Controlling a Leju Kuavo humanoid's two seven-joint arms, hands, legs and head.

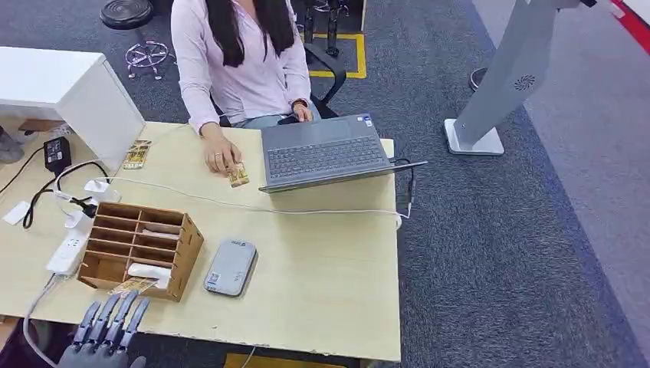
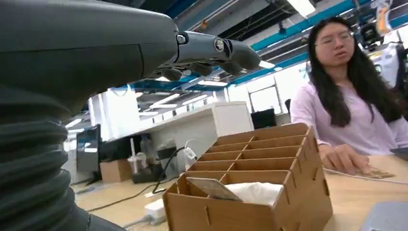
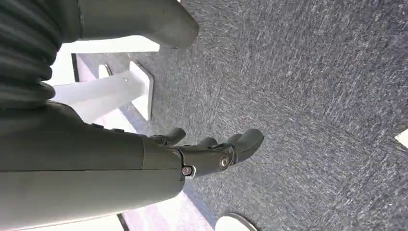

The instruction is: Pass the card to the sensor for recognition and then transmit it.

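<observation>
Wooden surface (image 1: 322, 284) takes up most of the head view, dark carpet to its right. A person (image 1: 245, 61) in a pale pink shirt sits at the far edge, one hand (image 1: 220, 156) flat on the surface touching a card (image 1: 238, 175) that lies just left of the laptop. Open grey laptop (image 1: 326, 151) sits at the far right corner, tilted a bit. White box (image 1: 84, 92) stands off the far left corner. Grey stand w/ white base (image 1: 490, 100) is on the carpet, well apart from the surface.

Brown slotted organiser (image 1: 142, 249) sits near the front left corner; a card (image 1: 132, 287) pokes out of its nearest slot, w/ white stuff in the slot beside it. In the left wrist view the same card (image 2: 211, 188) leans tilted in the front compartment of the organiser (image 2: 260, 183). Grey sensor device (image 1: 231, 267) lies flat just right of the organiser, apart from it. White cable (image 1: 253, 205) runs across the middle. White power strip (image 1: 67, 253) and black adapter (image 1: 56, 153) lie along the left edge. Another card (image 1: 138, 154) is at the far left, near the box.

Left hand (image 1: 103, 333) hangs at the front edge, just short of the organiser, fingers spread and straight, grasping nothing. Right hand (image 3: 211, 151) hangs over carpet, fingers loosely bent, nothing in it.
</observation>
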